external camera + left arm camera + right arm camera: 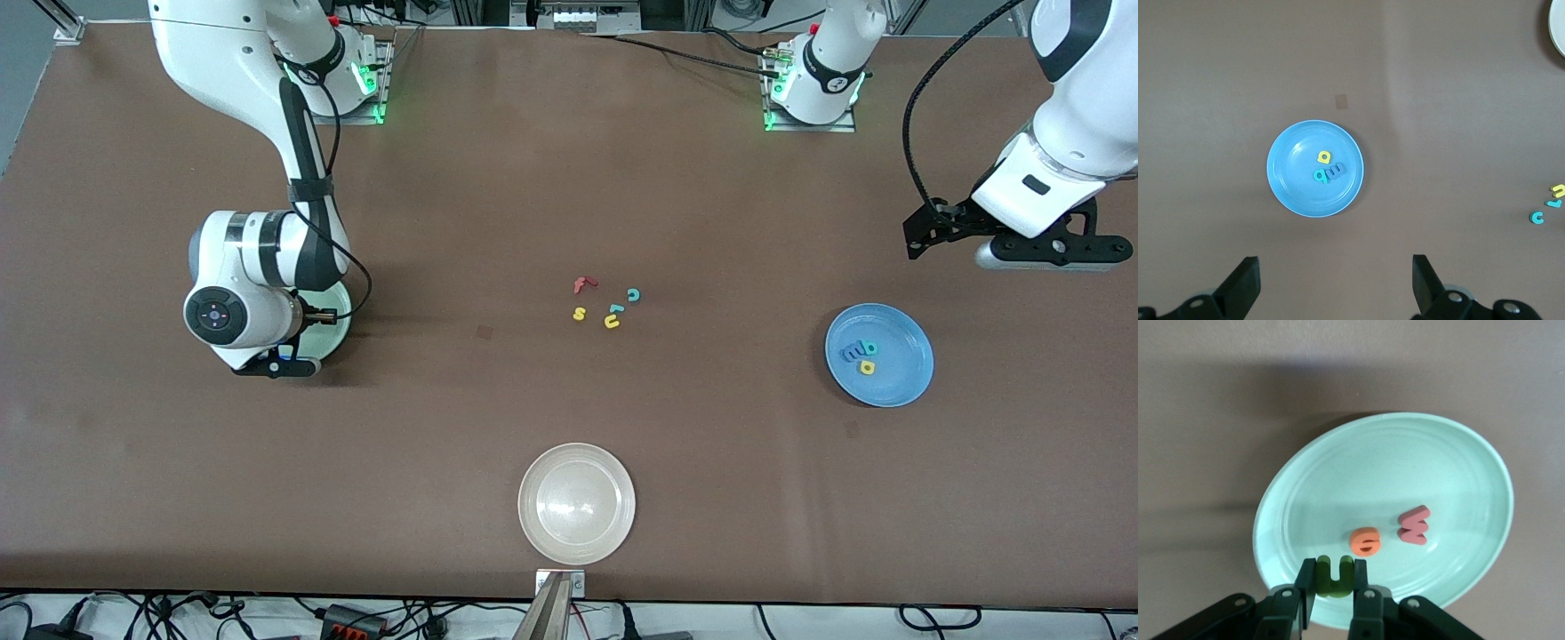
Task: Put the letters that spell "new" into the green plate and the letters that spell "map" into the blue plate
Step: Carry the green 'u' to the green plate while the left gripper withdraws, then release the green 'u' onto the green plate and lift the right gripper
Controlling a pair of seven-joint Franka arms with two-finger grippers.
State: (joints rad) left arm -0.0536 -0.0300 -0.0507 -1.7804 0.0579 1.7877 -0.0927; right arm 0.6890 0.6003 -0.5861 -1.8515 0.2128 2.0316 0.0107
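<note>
My right gripper (pixel 1335 570) is shut on the dark green "n" (pixel 1335 579) and holds it low over the green plate (pixel 1405 467). An orange "e" (pixel 1365 541) and a salmon-red "w" (pixel 1414 525) lie in that plate. In the front view the right gripper (pixel 284 364) covers most of the green plate (pixel 338 322). The blue plate (pixel 902 373) holds the blue "m" (pixel 1335 172), yellow "a" (pixel 1324 157) and teal "p" (pixel 1318 175). My left gripper (pixel 1335 267) hangs open and holds nothing, high beside the blue plate (pixel 1295 183).
A red "f" (pixel 582 284), teal "c" (pixel 633 294), yellow "s" (pixel 579 313), yellow "u" (pixel 612 322) and a small teal piece (pixel 615 308) lie mid-table. A white-beige plate (pixel 576 503) sits nearest the front camera.
</note>
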